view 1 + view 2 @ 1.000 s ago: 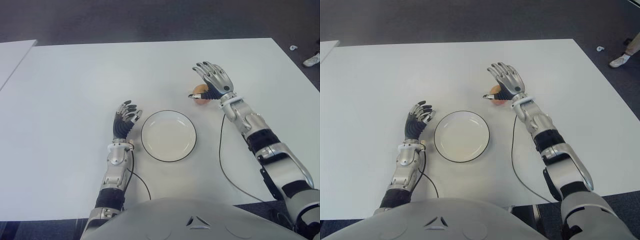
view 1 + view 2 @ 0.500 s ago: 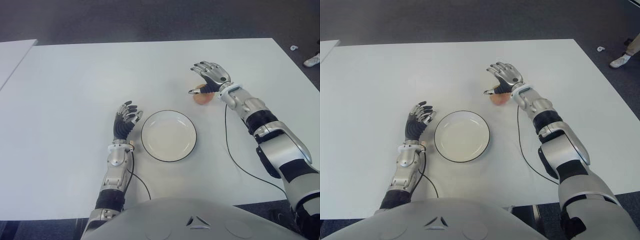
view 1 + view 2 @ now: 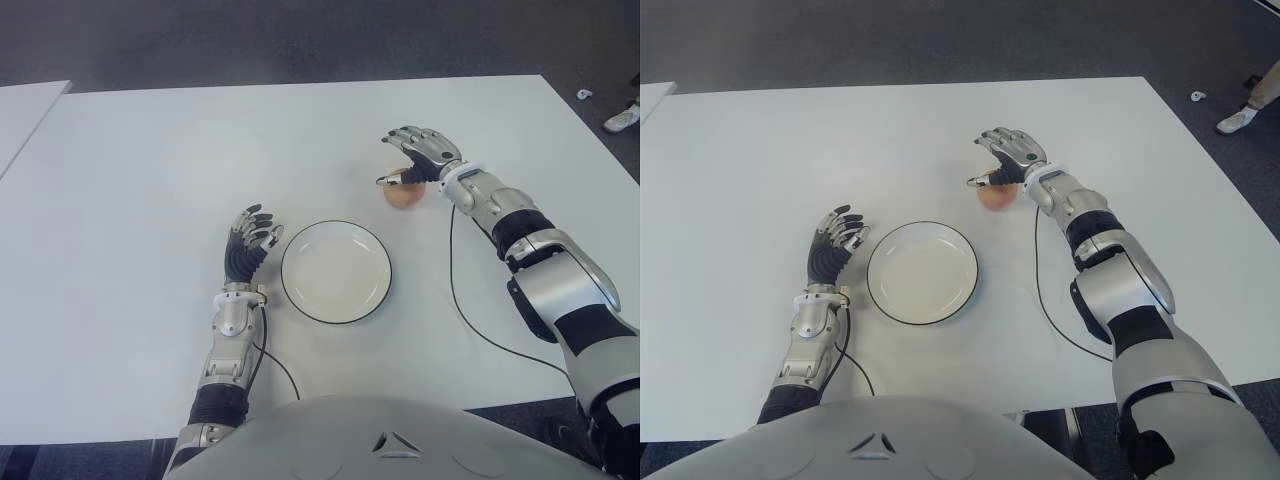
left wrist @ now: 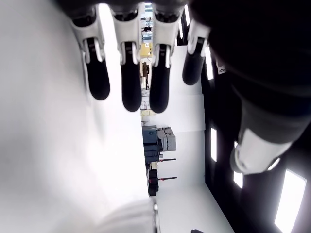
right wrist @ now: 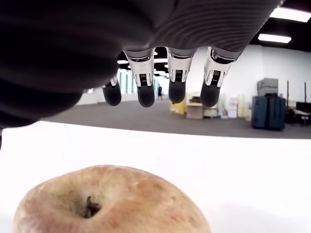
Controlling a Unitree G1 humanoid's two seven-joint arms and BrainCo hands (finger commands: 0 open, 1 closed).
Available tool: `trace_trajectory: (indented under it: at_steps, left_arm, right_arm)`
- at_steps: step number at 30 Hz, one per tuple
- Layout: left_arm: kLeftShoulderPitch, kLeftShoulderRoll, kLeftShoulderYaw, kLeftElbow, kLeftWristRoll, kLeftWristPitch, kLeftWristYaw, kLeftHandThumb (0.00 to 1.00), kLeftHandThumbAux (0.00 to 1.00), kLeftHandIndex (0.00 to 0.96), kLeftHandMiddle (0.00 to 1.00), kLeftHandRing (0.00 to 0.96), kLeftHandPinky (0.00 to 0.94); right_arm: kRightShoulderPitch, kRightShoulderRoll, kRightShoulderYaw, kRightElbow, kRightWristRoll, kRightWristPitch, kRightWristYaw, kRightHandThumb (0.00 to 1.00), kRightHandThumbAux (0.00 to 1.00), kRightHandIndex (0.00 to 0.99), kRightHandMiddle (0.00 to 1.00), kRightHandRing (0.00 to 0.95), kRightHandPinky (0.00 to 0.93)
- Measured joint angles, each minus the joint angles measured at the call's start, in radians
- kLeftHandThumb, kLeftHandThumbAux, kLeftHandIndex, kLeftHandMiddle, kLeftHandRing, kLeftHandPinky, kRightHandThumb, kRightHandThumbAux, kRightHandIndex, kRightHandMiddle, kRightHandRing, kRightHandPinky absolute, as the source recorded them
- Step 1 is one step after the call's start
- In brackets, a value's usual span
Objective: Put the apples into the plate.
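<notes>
A wide white table [image 3: 130, 200] filled most of the view, its top plain and smooth, with dark grey carpet [image 3: 300, 40] beyond its far edge. A second white surface [image 3: 25, 110] stood just off the table's left corner. At the far right, on the carpet, a person's shoe [image 3: 625, 118] showed, with a small white scrap [image 3: 587, 95] near it.

A round white plate [image 3: 336, 271] with a dark rim sat near the table's front middle, and it held nothing. The apple [image 3: 403, 192], yellowish with a reddish blush, lay on the table beyond the plate and to its right, apart from the rim.

The right hand [image 3: 420, 155] was poised over the apple with its fingers [image 5: 176, 85] spread and only slightly bent; the right wrist view showed them hanging clear above the fruit, stem side up, with a gap between. A thin black cable [image 3: 470, 320] trailed from that arm across the table.

The left hand [image 3: 250, 245] showed just left of the plate, its fingers [image 4: 130, 77] loosely extended and holding nothing.

The wrist views gave a large open hall with ceiling light panels [image 5: 282, 38], pale walls and dark cases [image 5: 266, 112] stacked far off.
</notes>
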Motion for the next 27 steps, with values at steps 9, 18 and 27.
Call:
trace_trajectory:
  at_steps: [9, 18, 27]
  left_arm:
    - [0.007, 0.008, 0.003, 0.001, 0.002, -0.015, 0.003, 0.238, 0.642, 0.212, 0.325, 0.334, 0.336]
    - [0.030, 0.023, 0.007, -0.011, -0.002, -0.024, 0.003, 0.250, 0.635, 0.210, 0.323, 0.337, 0.338]
    - [0.034, 0.027, 0.007, -0.019, -0.013, -0.020, -0.003, 0.234, 0.639, 0.211, 0.328, 0.339, 0.335]
  right_arm:
    - [-0.006, 0.018, -0.003, 0.046, 0.043, -0.013, 0.008, 0.267, 0.268, 0.000, 0.000, 0.000, 0.000]
    - [-0.007, 0.014, -0.012, 0.063, 0.077, -0.013, 0.009, 0.254, 0.275, 0.000, 0.000, 0.000, 0.000]
    - [-0.004, 0.014, -0.013, 0.064, 0.097, -0.016, -0.001, 0.243, 0.269, 0.000, 0.000, 0.000, 0.000]
